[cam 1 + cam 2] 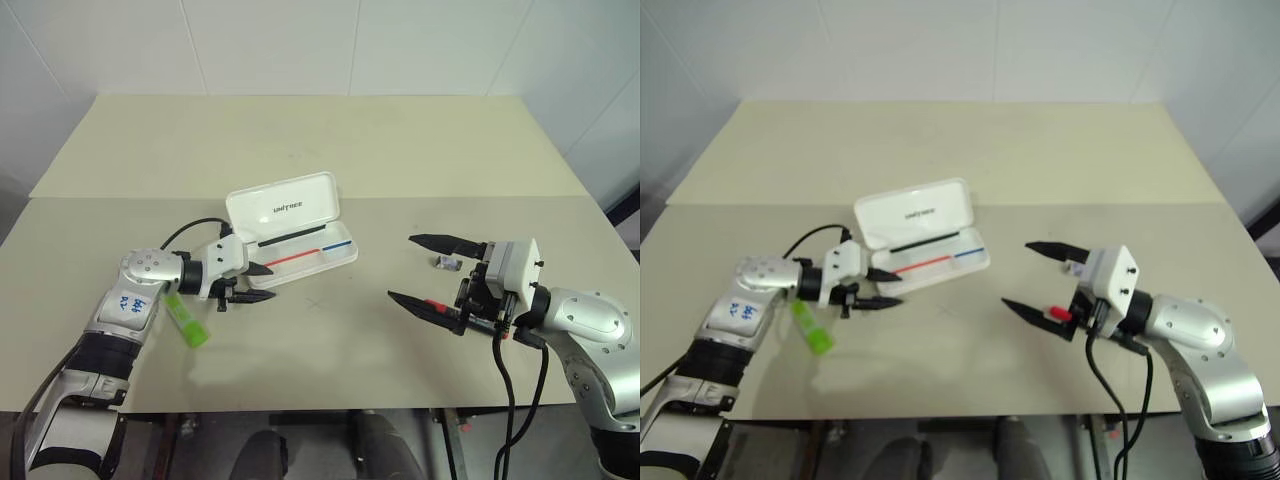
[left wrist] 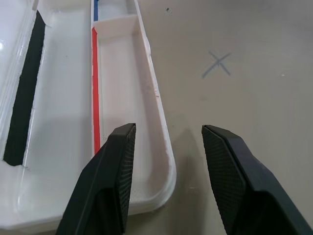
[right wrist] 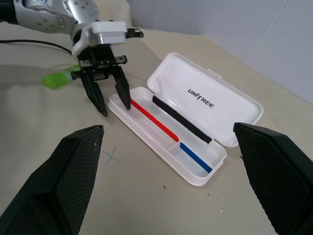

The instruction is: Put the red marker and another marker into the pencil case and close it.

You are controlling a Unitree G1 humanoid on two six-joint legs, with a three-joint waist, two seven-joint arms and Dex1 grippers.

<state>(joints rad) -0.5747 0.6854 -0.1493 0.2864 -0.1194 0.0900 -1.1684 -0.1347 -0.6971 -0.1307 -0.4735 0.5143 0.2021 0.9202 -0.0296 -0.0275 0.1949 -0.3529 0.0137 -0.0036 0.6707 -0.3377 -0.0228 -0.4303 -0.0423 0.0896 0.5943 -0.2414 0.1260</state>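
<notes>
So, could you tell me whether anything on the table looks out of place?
Only a small grey-black bit lying loose on the table near the right gripper; nothing looks spilled or damaged.

Two beige desks (image 1: 400, 330) stand end to end, a seam running across between them. A faint pencilled cross (image 1: 316, 302) marks the near desk. White panelled walls (image 1: 300, 45) with thin joints enclose the far side. Lighting even, shadows soft.

pencil case (image 3: 205, 105): white hard plastic, smooth, glossy
left gripper (image 2: 168, 161) fingers (image 2: 117, 166): black, matt, pads finely cross-hatched
table (image 1: 330, 350): beige, smooth, matt
highlighter (image 1: 187, 322): bright green plastic
</notes>
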